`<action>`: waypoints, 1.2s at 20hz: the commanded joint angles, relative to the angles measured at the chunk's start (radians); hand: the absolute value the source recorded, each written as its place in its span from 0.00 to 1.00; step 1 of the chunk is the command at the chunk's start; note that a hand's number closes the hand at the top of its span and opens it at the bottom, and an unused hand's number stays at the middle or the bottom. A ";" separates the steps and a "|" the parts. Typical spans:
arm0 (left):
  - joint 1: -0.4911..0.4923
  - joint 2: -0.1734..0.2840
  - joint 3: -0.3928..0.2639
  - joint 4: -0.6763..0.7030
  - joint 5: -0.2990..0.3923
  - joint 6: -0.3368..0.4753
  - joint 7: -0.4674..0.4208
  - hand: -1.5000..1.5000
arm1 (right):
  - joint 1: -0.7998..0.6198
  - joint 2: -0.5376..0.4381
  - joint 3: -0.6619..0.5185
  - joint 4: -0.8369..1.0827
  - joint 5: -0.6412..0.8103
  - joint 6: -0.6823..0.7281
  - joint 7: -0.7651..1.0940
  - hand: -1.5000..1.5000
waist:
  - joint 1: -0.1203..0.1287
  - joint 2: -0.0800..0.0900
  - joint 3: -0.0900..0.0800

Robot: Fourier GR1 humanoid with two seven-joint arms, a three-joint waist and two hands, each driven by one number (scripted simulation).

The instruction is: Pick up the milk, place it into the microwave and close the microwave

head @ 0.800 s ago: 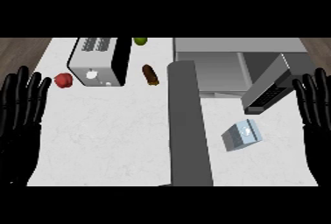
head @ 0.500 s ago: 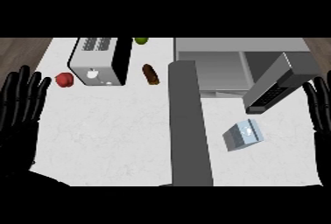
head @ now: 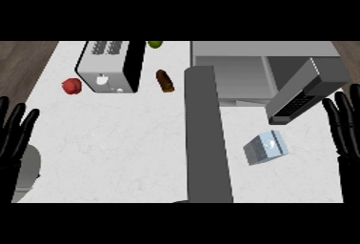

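Now, as seen from the head view:

Counter (head: 126, 152): a white top with a faint marbled texture is seen, crossed from near to far by a long, flat dark grey bar (head: 205, 143).

Milk (head: 266, 147): a small boxy carton with pale blue-grey faces is found lying tilted on the counter right of the bar, just in front of the microwave door and apart from both hands.

Microwave (head: 243, 71): a grey box is set at the far right, its smooth pale cavity exposed.

Microwave door (head: 309, 90): a slab-shaped grey panel is swung out toward the near right, with a dark strip along its lower edge.

Toaster (head: 111, 66): a rounded, metallic grey block with slots on top is placed at the far left.

Small items: a round red object (head: 71, 86) is seen left of the toaster, a brown elongated object (head: 165, 81) right of it, and a green one (head: 155, 44) at the far edge.

Left hand (head: 15, 136): black, matte fingers are held straight and spread at the left edge, nothing grasped.

Right hand (head: 346, 126): fingers are likewise extended at the right edge, released, near the door but not touching the milk.
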 commanded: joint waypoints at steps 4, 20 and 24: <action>0.228 -0.043 0.016 -0.156 0.061 -0.084 -0.009 0.00 | 0.112 0.036 0.078 -0.010 0.116 -0.026 -0.015 0.00 | 0.005 -0.001 0.000; 0.384 0.015 0.302 -0.233 0.380 -0.259 0.030 0.00 | 0.195 0.047 -0.125 0.472 0.068 -0.090 -0.419 0.00 | 0.009 -0.001 0.001; 0.404 -0.056 0.268 -0.221 0.307 -0.309 -0.006 0.00 | 0.132 0.006 -0.196 0.602 0.028 -0.064 -0.431 0.00 | 0.007 0.001 0.001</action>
